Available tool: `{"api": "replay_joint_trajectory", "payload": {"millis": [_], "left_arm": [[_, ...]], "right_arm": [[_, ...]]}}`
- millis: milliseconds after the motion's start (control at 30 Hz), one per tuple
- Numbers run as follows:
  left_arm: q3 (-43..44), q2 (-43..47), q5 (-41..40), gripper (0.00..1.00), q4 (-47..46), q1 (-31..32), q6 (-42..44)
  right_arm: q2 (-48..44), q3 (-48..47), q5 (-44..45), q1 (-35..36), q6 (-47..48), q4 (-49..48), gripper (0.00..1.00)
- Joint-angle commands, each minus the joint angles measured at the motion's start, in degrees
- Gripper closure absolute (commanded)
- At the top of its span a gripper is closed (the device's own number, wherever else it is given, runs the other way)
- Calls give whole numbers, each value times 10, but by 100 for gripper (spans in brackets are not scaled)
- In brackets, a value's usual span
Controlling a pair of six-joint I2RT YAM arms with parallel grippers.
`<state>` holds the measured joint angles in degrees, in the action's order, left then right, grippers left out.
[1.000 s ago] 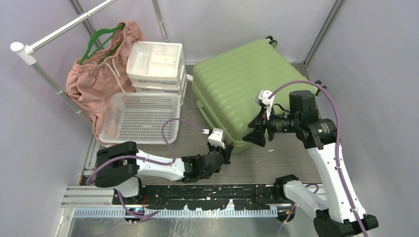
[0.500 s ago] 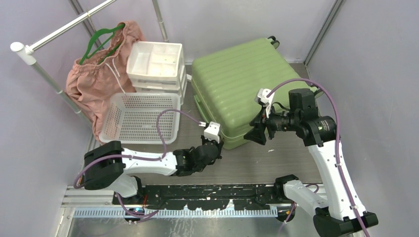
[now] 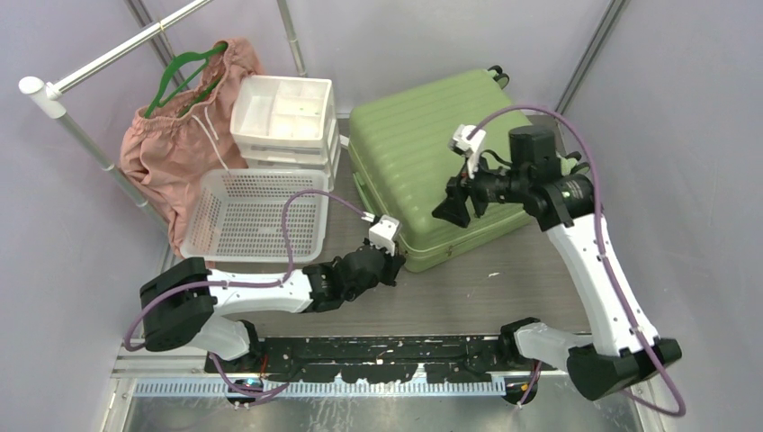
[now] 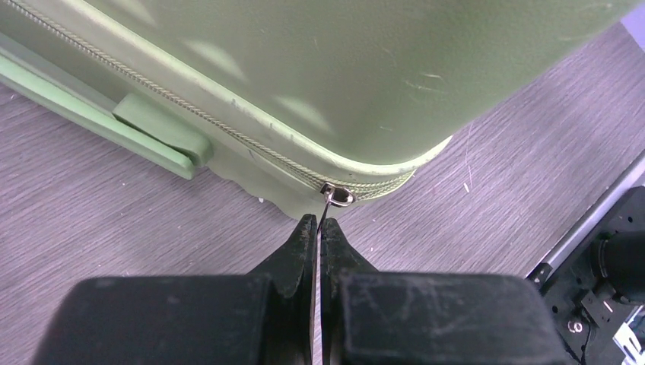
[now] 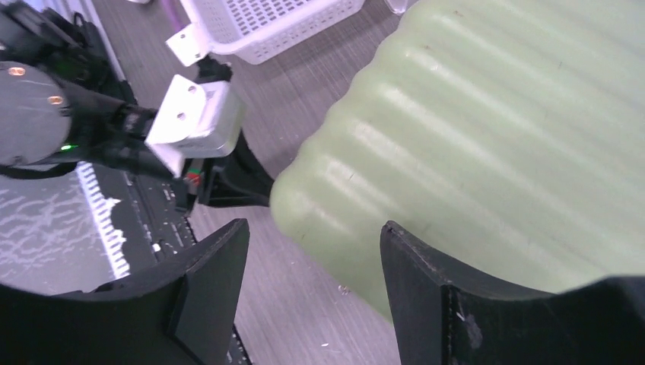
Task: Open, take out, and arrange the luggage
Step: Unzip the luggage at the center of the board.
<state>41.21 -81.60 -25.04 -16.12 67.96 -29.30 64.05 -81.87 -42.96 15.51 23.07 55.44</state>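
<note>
The left arm (image 3: 261,293) and the right arm (image 3: 598,270) share white link shells and black joint housings. A purple cable (image 3: 285,225) arcs back from behind each hand. A white camera block (image 3: 385,231) rides just behind the left gripper (image 4: 317,228), whose matte black fingers (image 4: 293,258) taper to thin, scuffed tips. The right gripper (image 5: 312,232) has broad black wedge-shaped pads (image 5: 209,281). Further behind the left hand, a round black joint (image 5: 30,114) carries brass-coloured screws and a small green light (image 5: 67,147).

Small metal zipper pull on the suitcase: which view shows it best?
Left wrist: the small metal zipper pull, close up, pinched by the left gripper. Top external hides it behind that gripper; right wrist shows only the light-green ribbed suitcase.
</note>
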Motion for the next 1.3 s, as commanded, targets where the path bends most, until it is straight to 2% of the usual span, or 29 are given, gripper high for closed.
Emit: {"api": "replay_joint_trajectory", "payload": {"millis": [0, 233, 367, 567, 833, 933, 1033, 1167, 1267], "left_arm": [[-25, 34, 6, 100, -31, -31, 35], [-46, 33, 37, 100, -60, -42, 49], [-39, 33, 1, 100, -19, -46, 50], [-44, 36, -45, 100, -17, -54, 52], [-45, 52, -85, 100, -15, -61, 61], [-62, 61, -51, 100, -53, -63, 82], [-112, 78, 43, 100, -150, -63, 118], [-175, 95, 130, 70, -236, -62, 133], [-185, 94, 164, 57, -254, -62, 139]], "right_arm": [[32, -8, 128, 70, -21, -84, 29], [75, 1, 230, 133, -6, -97, 29], [77, 24, 293, 147, 9, -75, 31], [53, 85, 308, 147, 11, -64, 33], [40, 110, 303, 132, 6, -55, 35], [37, 113, 294, 126, 6, -49, 35], [31, 115, 274, 123, 7, -44, 35], [24, 118, 250, 122, 9, -41, 34], [20, 124, 241, 121, 10, -42, 34]]}}
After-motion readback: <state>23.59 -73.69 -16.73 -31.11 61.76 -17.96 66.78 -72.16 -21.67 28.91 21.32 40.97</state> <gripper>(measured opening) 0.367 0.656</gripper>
